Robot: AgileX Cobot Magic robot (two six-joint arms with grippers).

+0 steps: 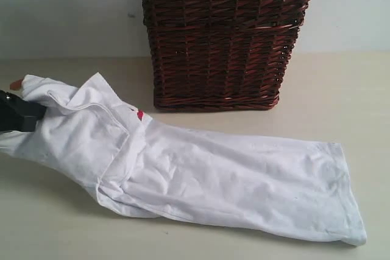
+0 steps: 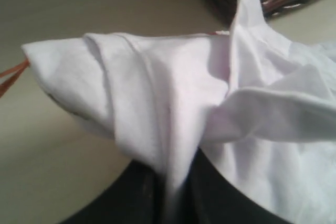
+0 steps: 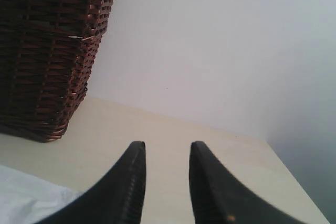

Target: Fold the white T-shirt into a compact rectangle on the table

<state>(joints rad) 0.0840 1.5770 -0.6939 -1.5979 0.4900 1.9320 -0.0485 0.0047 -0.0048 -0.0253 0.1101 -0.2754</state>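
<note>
White T-shirt (image 1: 213,175) stretched across table (image 1: 61,229), hem near right. Grip left end firmly in left gripper (image 2: 172,187), pinched on cloth; bring right gripper (image 3: 167,156), jaws half-parted, empty, to hem; fold squarely.

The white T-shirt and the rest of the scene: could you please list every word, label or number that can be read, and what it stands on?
No text can be read in any view.
white T-shirt: only a scrap of red print peeks from a fold; no letter is legible.
orange tag at the shirt's end: too small, no text can be made out.
wicker basket and table: no writing shows.
</note>
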